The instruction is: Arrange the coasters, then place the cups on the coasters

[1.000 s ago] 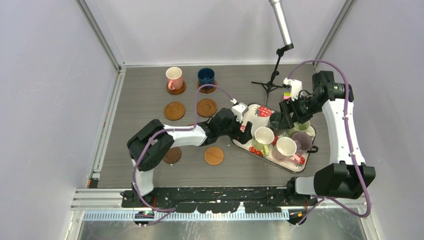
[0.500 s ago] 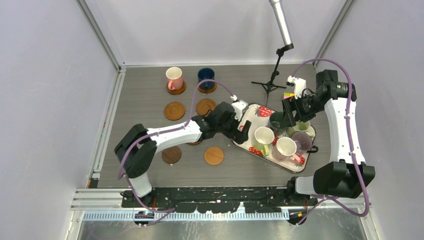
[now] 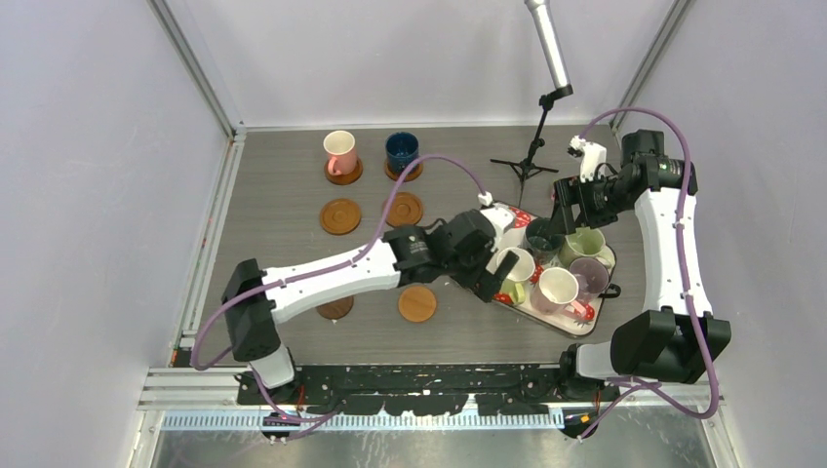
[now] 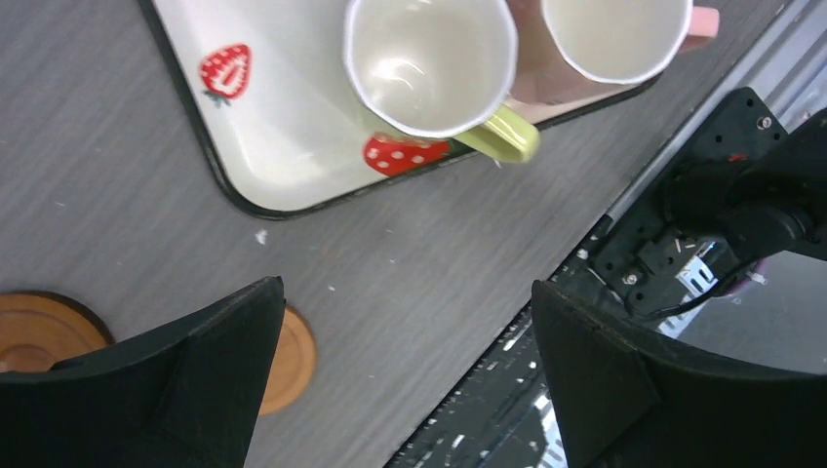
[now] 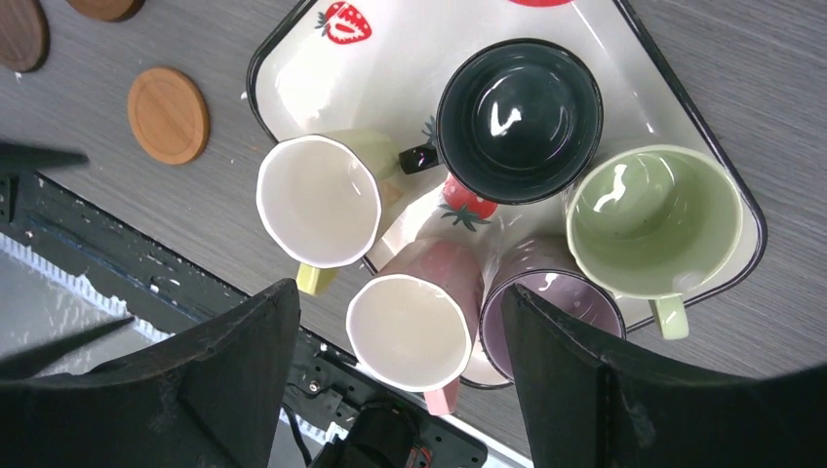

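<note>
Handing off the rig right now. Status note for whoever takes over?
Left gripper: open, empty, at the tray's near-left edge beside the pale yellow cup.
Right gripper: open, empty, above the tray.
Done: pink cup and dark blue cup each on a coaster.
Remaining: five cups on the tray; five bare coasters visible.

Grey wood-grain tabletop (image 3: 283, 185), a few pale flecks on it. Plain white panel walls (image 3: 88, 195) on three sides, aluminium frame posts (image 3: 193, 68) in the far corners. Black tripod stand (image 3: 527, 161) at the far edge holds a tilted silver cylinder (image 3: 548, 44). Black rail (image 3: 419, 375) along the near edge. Light is even and soft.
</note>
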`<state>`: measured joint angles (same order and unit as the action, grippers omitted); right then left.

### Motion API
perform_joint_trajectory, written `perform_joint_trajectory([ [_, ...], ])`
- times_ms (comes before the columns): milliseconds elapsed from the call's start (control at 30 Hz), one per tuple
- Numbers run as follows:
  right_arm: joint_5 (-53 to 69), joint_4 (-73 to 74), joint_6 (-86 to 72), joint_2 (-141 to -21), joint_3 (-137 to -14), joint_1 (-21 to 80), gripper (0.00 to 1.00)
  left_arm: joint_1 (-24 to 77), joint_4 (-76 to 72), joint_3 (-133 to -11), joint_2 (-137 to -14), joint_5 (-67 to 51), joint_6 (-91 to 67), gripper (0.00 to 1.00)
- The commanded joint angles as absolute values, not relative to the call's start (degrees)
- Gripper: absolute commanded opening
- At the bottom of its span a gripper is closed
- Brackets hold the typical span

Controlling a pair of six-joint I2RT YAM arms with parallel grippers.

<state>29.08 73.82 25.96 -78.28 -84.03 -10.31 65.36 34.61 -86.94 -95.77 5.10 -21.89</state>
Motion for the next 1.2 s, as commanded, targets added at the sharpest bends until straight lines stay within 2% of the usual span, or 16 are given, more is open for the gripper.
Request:
perform_joint_trajectory([
  [0, 29.8, 70.7, 23.8, -77.3, -85.6, -10.5, 0.8, 70.8, 40.1, -91.3, -100.4, 12.2, -29.0, 1.0],
  [167, 30.2, 69.6, 23.9, -76.0, -85.2, -10.6, 0.8, 73.9, 46.1, -101.2, -107.9, 19.0, -35.5, 1.0],
  [567, 30.1, 69.5, 25.1, -74.6, -85.7, -12.0, 0.81, 74.1, 48.6, -113.6, -119.5, 22.2, -40.9, 1.0],
  [900, 30.9, 69.6, 26.0, -74.5, -85.0, -12.8, 0.81, 72.8, 50.0, -115.3, -123.7, 25.9, -41.4, 0.99],
  [1167, 31.4, 69.6, 26.3, -74.5, -84.3, -13.4, 0.81, 69.7, 48.9, -115.1, -125.4, 25.6, -40.3, 0.84],
])
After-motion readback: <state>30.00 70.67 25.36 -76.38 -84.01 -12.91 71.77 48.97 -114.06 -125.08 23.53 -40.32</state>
